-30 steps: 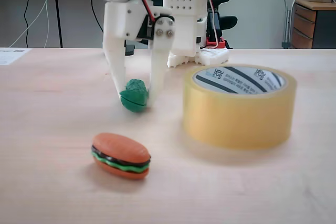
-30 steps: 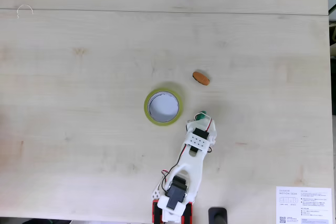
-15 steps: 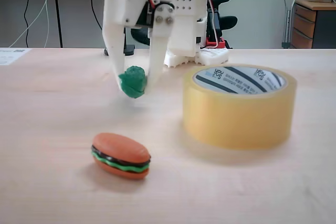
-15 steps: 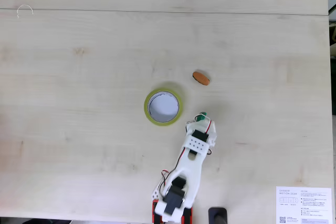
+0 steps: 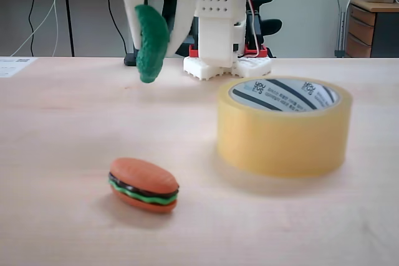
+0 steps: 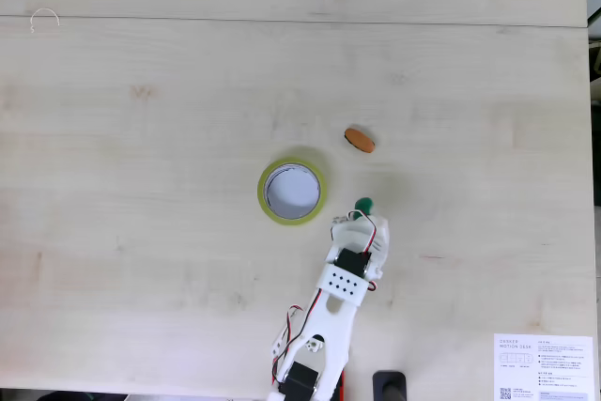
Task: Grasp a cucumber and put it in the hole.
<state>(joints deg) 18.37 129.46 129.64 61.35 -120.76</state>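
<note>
1. Cucumber first: we see the small dark-green bumpy plastic toy cucumber [image 5: 151, 43] [image 6: 362, 204] hanging clear above the pale wooden counter [image 5: 62, 141], clamped in our white two-finger hand [image 5: 156, 35].
2. Right of it stands the yellowish translucent tape roll [image 5: 283, 126], its hole [image 5: 283, 95] open upward.

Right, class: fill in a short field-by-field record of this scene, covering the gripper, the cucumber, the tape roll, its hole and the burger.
gripper: shut on the cucumber, raised above the table
cucumber: hanging clear of the table
tape roll: lying flat, to the right of the gripper in the low fixed view
hole: open, nothing inside it
burger: on the table, apart from the tape roll
</note>
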